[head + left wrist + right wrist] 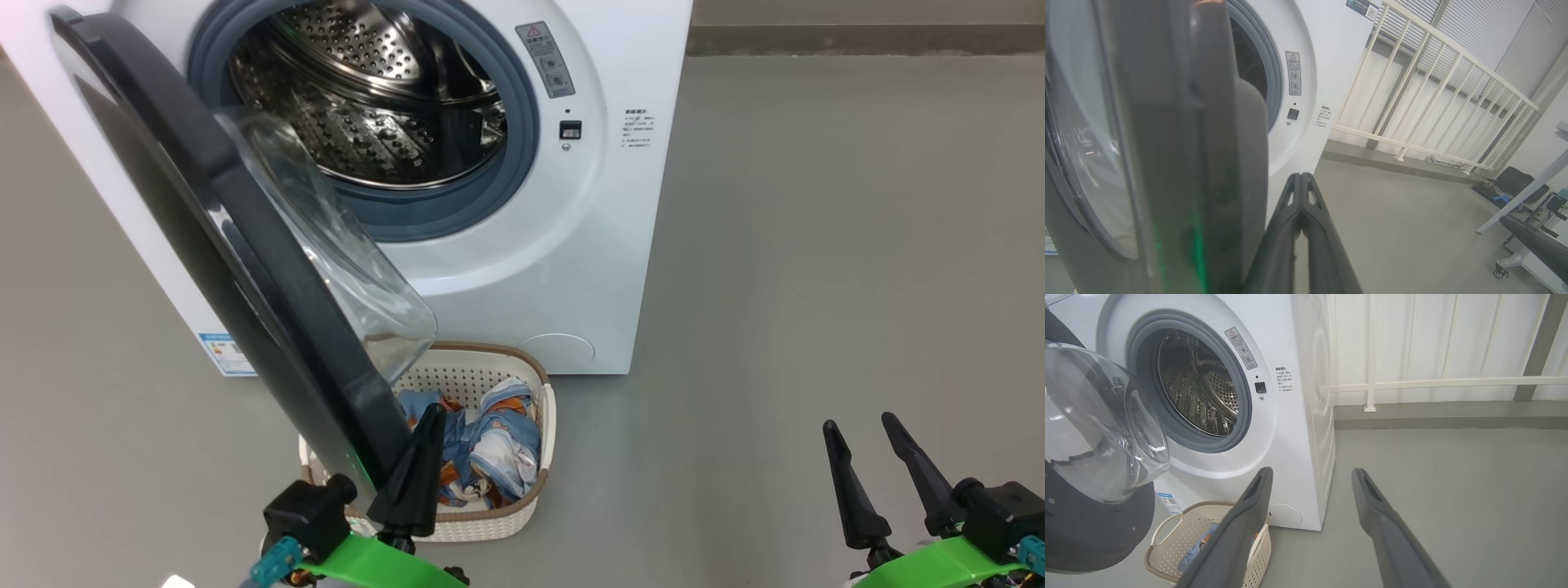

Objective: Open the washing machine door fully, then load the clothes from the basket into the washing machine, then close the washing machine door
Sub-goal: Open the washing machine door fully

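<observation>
Hanging from the left side of the washing machine (604, 204), the washing machine door (188, 139) stands swung out from the front panel. Its black rim is seen nearly edge-on, and its clear glass bowl (326, 237) bulges back toward the opening. Inside that opening, the grey-blue gasket (522, 139) rings the perforated steel drum (367, 106).

The basket (490, 349) sits on the grey floor (816, 286) just in front of the washing machine, below the opening; in the head view the door's lower edge covers its left part. The clothes (498, 449) lie heaped inside the basket, light-blue fabric with orange and white print. A small blue label sticker (224, 353) is at the washing machine's lower left corner.

The left hand (433, 416) is clenched, its two dark fingers pressed together with nothing between them. It is just beside the free lower edge of the door, on the side that faces the washing machine. Whether it touches the rim cannot be told.

The right hand (859, 422) is released, fingers spread and empty. It hovers over bare floor, well apart from the washing machine and off toward its right side. In the wrist views a pale railing (1433, 81) runs along the wall beyond the washing machine's right side.
</observation>
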